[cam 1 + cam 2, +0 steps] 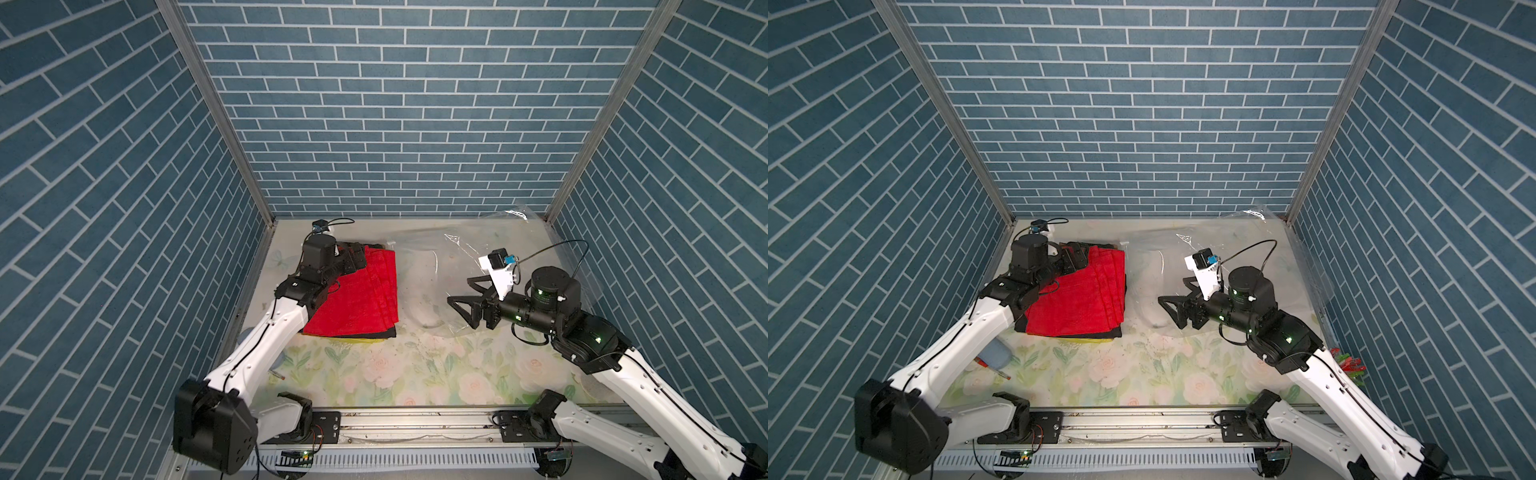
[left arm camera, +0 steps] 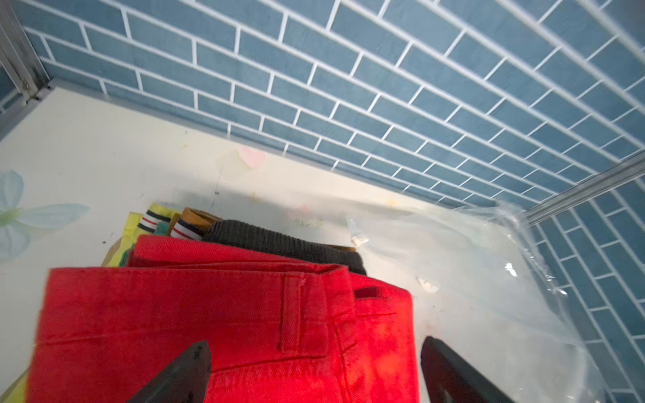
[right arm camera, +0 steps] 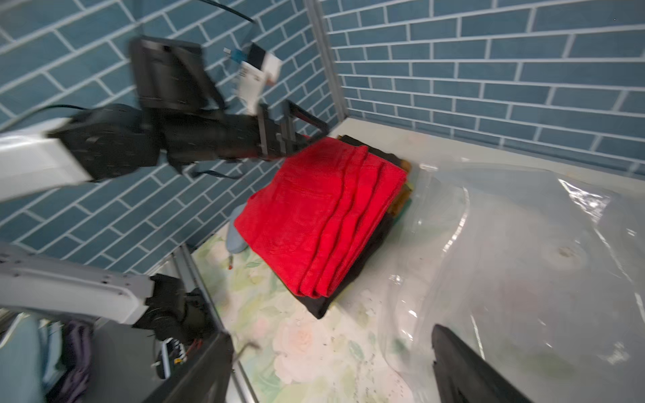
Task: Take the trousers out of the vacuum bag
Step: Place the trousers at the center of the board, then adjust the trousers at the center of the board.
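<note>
The folded stack of cloth trousers [image 1: 357, 299], red pair on top, lies left of centre in both top views, just beside the see-through crinkly plastic vacuum bag [image 1: 419, 257] and outside it. Left gripper [image 2: 316, 349]: jaws wide, above the stack. Right gripper [image 1: 460, 289]: jaws wide and empty, over the bag.

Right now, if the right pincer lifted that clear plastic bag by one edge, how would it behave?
The vacuum bag would probably sag and fold: it lies crinkled and billowed. It looks empty, the trousers stacked beside it, so likely very light. Its glossy film may slip from the open right pincer unless pinched on a fold.
</note>
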`<move>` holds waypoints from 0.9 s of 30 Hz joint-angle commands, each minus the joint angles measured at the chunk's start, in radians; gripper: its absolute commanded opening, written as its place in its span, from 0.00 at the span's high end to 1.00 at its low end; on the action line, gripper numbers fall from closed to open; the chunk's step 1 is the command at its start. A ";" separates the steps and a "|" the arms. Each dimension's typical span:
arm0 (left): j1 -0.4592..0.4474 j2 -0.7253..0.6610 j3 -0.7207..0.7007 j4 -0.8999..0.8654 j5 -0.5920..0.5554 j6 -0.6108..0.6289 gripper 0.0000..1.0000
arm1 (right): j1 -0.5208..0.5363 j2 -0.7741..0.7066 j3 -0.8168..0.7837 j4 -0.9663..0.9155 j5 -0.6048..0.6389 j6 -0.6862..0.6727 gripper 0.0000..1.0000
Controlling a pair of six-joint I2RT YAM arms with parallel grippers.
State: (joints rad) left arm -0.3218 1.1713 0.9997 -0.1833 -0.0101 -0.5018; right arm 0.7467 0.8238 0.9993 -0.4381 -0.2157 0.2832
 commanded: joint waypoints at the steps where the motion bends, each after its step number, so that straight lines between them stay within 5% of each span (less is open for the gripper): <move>1: -0.031 -0.070 -0.029 -0.113 -0.022 -0.035 0.00 | -0.003 -0.024 -0.059 -0.017 0.197 0.034 0.09; 6: -0.143 -0.122 -0.056 -0.328 -0.099 -0.128 0.00 | -0.004 -0.037 -0.086 -0.069 0.214 0.056 0.09; 13: -0.425 -0.158 -0.152 -0.433 -0.232 -0.441 0.00 | -0.003 -0.061 -0.079 -0.128 0.214 0.066 0.09; 21: -0.733 -0.037 -0.128 -0.554 -0.365 -0.672 0.00 | -0.003 -0.065 -0.074 -0.173 0.217 0.068 0.09; 27: -0.766 -0.010 -0.211 -0.495 -0.345 -0.714 0.00 | -0.003 -0.095 -0.099 -0.176 0.223 0.077 0.09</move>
State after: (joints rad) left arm -1.0824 1.1641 0.8261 -0.6750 -0.3225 -1.1595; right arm 0.7467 0.7502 0.9112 -0.5983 -0.0105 0.3359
